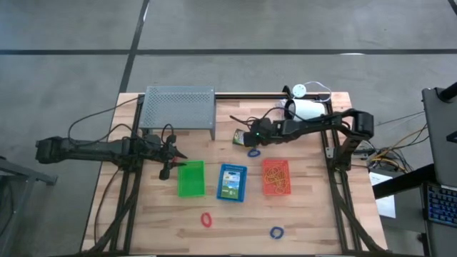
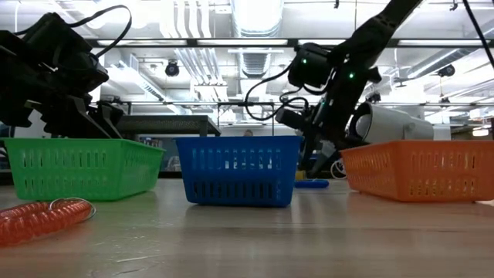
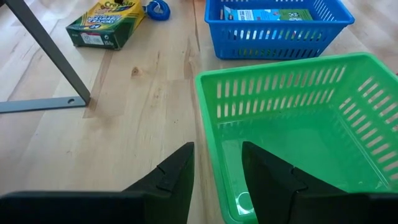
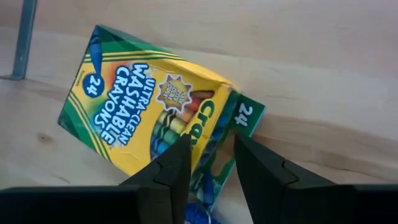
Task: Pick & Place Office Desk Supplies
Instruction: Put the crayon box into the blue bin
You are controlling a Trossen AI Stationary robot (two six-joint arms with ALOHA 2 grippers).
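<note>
The right gripper [image 4: 210, 171] should come down straight over the crayon box [image 4: 152, 106] and close on its narrow sides. Its fingers stand apart, holding nothing. The box lies on the table [image 1: 307, 214] at the centre of the high view. The right arm reaches in from the right. The left gripper [image 3: 217, 174], released, hovers at the green basket [image 3: 348, 81].

The wooden table [image 1: 307, 214] holds three small baskets in a row: green [image 1: 191, 178], blue [image 1: 232, 182], orange [image 1: 276, 176]. At 11 o'clock sits a grey metal rack [image 1: 178, 108]. A crayon box [image 1: 240, 137] lies near the middle. A red loop [image 1: 206, 219] and a blue loop [image 1: 276, 232] lie toward 6 o'clock.
</note>
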